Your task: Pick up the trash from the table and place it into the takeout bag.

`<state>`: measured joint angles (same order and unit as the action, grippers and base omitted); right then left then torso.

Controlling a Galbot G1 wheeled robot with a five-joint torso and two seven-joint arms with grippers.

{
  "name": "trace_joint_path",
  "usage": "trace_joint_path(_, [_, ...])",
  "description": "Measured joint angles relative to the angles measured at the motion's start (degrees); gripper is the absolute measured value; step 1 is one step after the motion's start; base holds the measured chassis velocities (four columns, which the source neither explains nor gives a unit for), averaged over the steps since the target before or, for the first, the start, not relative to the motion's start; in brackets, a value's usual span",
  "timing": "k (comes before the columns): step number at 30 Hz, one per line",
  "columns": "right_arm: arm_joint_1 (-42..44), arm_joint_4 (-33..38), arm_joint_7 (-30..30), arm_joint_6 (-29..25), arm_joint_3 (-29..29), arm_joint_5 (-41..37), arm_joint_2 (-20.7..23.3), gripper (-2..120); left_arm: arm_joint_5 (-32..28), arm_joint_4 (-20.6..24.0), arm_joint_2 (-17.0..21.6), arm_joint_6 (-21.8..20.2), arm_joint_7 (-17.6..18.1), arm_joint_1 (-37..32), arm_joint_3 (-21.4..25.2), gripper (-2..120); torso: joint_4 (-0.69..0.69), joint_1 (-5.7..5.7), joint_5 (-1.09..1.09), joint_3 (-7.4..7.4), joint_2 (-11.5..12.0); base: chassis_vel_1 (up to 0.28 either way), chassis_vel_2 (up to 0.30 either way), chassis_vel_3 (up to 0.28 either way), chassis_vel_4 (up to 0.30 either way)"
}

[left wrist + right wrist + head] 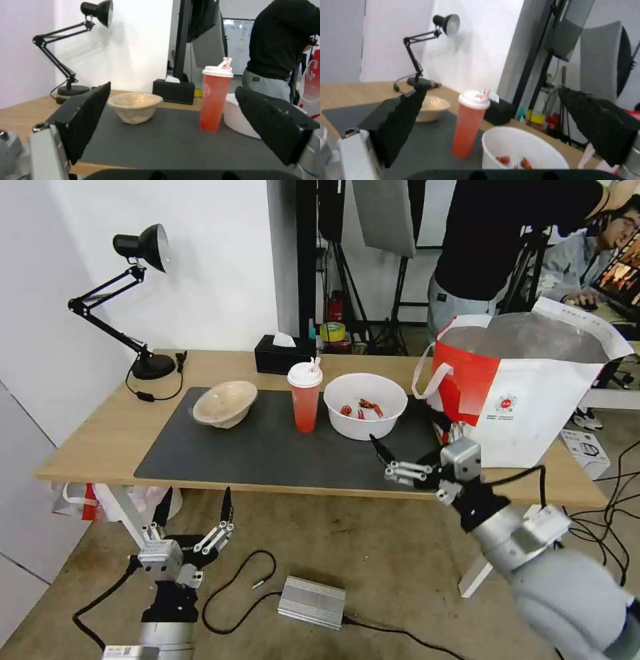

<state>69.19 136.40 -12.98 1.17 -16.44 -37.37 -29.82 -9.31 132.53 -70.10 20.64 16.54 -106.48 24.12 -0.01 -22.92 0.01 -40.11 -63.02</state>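
On the table, three pieces of trash stand in a row on the dark mat. They are a beige pulp bowl, a tall red cup with a white lid, and a white bowl with red scraps. The takeout bag stands open at the table's right end. My right gripper is open, well above table height just in front of the white bowl and beside the bag. My left gripper hangs open in front of the table's front edge, facing the beige bowl and cup.
A black desk lamp and its cable stand at the back left, and a black tissue box sits behind the cup. A small red-and-white plastic bag hangs under the table's left end. A silver box and cables lie on the floor.
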Motion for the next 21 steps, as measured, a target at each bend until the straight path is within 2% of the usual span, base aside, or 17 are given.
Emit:
trace_joint_path(4, [-14.29,-2.67,1.28,2.28,4.31,-10.52,4.72,100,-0.01,-0.44,-0.11,0.07,0.01,0.32,-0.29,100,0.02,-0.01,-0.02,0.0,0.0,0.0,0.0,0.0,0.0])
trace_joint_path(5, [-14.29,-2.67,1.28,2.28,4.31,-10.52,4.72,100,-0.01,-0.44,-0.11,0.07,0.01,0.32,-0.29,100,0.02,-0.01,-0.02,0.0,0.0,0.0,0.0,0.0,0.0])
trace_joint_path(8, [-25.91,-5.05,1.39,5.06,10.75,-19.13,6.65,100,-0.01,-0.87,-0.21,0.18,0.03,0.59,-0.42,100,0.0,0.0,-0.01,0.0,0.0,0.0,0.0,0.0,0.0])
trace_joint_path(10, [-28.58,-5.58,1.39,5.83,12.61,-20.74,6.75,100,-0.01,-0.91,-0.22,0.22,0.03,0.62,-0.46,100,0.0,0.0,-0.01,0.0,0.0,0.0,0.0,0.0,0.0])
trace_joint_path(12, [-39.48,-7.93,1.13,8.98,20.42,-25.96,5.99,100,-0.03,-1.05,-0.34,0.32,0.04,0.8,-0.58,100,0.01,0.0,-0.01,0.0,0.0,0.0,0.0,0.0,0.0])
trace_joint_path(14, [-45.38,-8.87,1.0,13.22,23.71,-31.66,4.66,100,-0.04,-1.09,-0.54,0.34,0.03,0.9,-0.71,99,0.02,-0.01,0.0,-0.01,0.0,0.0,0.0,0.0,0.0])
trace_joint_path(15, [-45.38,-8.87,1.0,13.22,23.71,-31.66,4.66,100,-0.04,-1.09,-0.54,0.34,0.03,0.9,-0.71,99,0.02,-0.01,0.0,-0.01,0.0,0.0,0.0,0.0,0.0])
trace_joint_path(18, [-54.11,-10.98,0.65,17.84,28.9,-37.16,2.43,100,-0.05,-1.34,-1.0,0.34,0.04,1.04,-0.81,99,0.01,0.0,-0.01,0.01,0.0,0.0,0.0,0.0,0.0])
trace_joint_path(21, [-57.94,-12.35,0.83,19.97,31.01,-38.36,1.43,100,-0.05,-1.51,-1.13,0.34,0.04,1.01,-0.83,99,0.01,0.0,-0.02,0.0,0.01,0.0,0.0,0.0,0.0])
